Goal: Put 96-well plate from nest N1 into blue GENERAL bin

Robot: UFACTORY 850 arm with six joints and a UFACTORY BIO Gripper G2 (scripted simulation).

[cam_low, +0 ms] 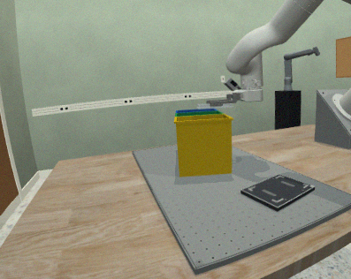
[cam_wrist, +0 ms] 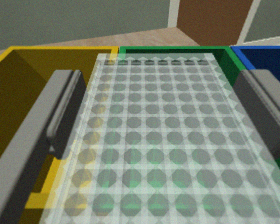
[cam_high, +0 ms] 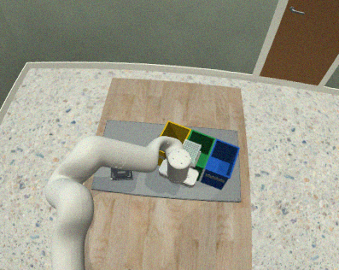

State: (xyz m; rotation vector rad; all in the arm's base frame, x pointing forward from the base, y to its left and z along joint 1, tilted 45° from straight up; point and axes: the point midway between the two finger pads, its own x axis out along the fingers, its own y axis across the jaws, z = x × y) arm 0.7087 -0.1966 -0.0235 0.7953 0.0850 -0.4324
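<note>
Gripper [cam_high: 194,153] [cam_low: 212,103] [cam_wrist: 161,102] is clamped on the 96-well plate [cam_high: 192,149] [cam_low: 202,106] [cam_wrist: 153,120], one finger down each side, and the plate looks pretty level to me. It's up above the bin rims, mostly over the green bin [cam_high: 205,141] [cam_low: 197,114] [cam_wrist: 176,49] and partly over the wall it shares with the yellow bin [cam_high: 179,125] [cam_low: 204,147] [cam_wrist: 26,90]. Plate nest N1 [cam_high: 122,173] [cam_low: 278,192] has nothing on it, over toward the left edge of the bench [cam_high: 173,98] [cam_low: 100,212] [cam_wrist: 141,39] in the top view.

So pick's done, and I'd call this the carry, a bit past halfway. Blue GENERAL bin [cam_high: 220,164] [cam_low: 197,110] [cam_wrist: 268,57] is the last of the row, nearest the bench's right edge in that same top view. All three bins are upright.

Next up imo: keep going toward that right edge at this height until the whole plate and both fingers are inside the blue rim, then lower and let go. Don't drop early, green would catch it. Main worry is a finger or plate corner snagging a rim and tipping a bin, since they're packed side by side. After release, straight up and out.
</note>
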